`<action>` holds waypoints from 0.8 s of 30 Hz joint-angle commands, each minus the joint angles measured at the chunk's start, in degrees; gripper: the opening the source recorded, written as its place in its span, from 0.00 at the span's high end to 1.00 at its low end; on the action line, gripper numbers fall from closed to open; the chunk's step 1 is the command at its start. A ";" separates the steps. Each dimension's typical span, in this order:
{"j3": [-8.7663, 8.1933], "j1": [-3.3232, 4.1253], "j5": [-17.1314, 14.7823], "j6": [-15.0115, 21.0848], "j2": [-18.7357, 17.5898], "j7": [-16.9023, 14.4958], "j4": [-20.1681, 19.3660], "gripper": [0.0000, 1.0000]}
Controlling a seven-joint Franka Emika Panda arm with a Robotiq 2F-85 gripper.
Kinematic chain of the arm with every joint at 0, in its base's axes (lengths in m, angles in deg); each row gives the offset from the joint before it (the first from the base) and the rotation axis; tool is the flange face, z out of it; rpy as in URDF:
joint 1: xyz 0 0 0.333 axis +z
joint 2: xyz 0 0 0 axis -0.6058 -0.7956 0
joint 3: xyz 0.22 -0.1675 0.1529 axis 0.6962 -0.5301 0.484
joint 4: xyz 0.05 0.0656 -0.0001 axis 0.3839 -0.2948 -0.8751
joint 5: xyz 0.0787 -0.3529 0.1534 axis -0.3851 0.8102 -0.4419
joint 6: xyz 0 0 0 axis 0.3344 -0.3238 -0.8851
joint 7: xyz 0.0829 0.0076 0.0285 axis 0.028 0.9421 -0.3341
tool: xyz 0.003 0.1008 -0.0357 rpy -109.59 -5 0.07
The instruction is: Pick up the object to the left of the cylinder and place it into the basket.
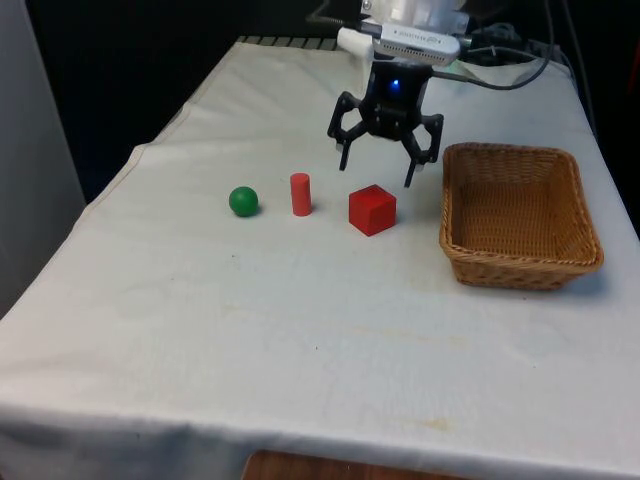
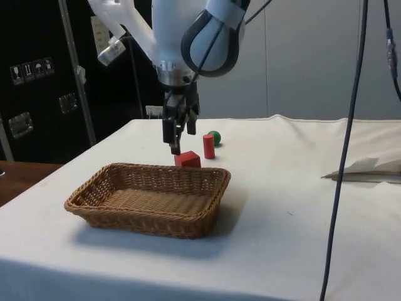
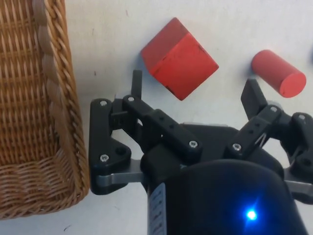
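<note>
A small green ball (image 1: pixel 243 201) lies on the white cloth at the front view's left of an upright red cylinder (image 1: pixel 300 194). A red cube (image 1: pixel 372 210) sits at the cylinder's other side, and beyond it stands a wicker basket (image 1: pixel 520 262) with nothing in it. My gripper (image 1: pixel 377 169) hangs open above the table, behind the cube and between cylinder and basket, holding nothing. From the wrist I see the cube (image 3: pixel 179 58) and the cylinder (image 3: pixel 279 73) just past my fingertips (image 3: pixel 136 81), and the basket's rim (image 3: pixel 57 98) beside them. In the side view the ball (image 2: pixel 214 137) lies farthest.
The table's far edge runs just behind the arm, with cables (image 1: pixel 500 60) lying there. In the side view a cable (image 2: pixel 344 150) hangs down before the table and folded cloth (image 2: pixel 369 168) lies at the table's edge.
</note>
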State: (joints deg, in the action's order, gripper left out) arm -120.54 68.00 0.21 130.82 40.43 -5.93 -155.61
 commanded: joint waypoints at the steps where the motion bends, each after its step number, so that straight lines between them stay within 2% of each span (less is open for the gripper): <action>1: -0.06 0.06 -0.17 0.46 -0.40 0.74 0.17 0.00; 11: 0.17 -0.17 -0.46 0.52 -1.38 4.70 0.69 0.00; 12: 0.00 0.00 0.00 0.00 -0.97 4.24 0.57 0.00; 13: 0.00 0.00 0.00 0.00 -1.26 5.04 0.69 0.00; 19: 0.52 -0.34 -0.80 1.03 -2.52 7.68 1.20 0.00; 20: 0.52 -0.34 -0.80 1.15 -2.69 8.02 1.26 0.00; 21: 0.06 0.00 -0.06 0.40 -2.46 7.96 1.26 0.00; 22: 0.52 -0.40 -0.86 1.26 -2.81 8.37 1.32 0.00; 24: 0.57 -0.40 -0.86 1.43 -3.15 9.17 1.38 0.00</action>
State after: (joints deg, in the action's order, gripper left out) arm -120.48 68.00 0.16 131.68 37.27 3.64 -154.18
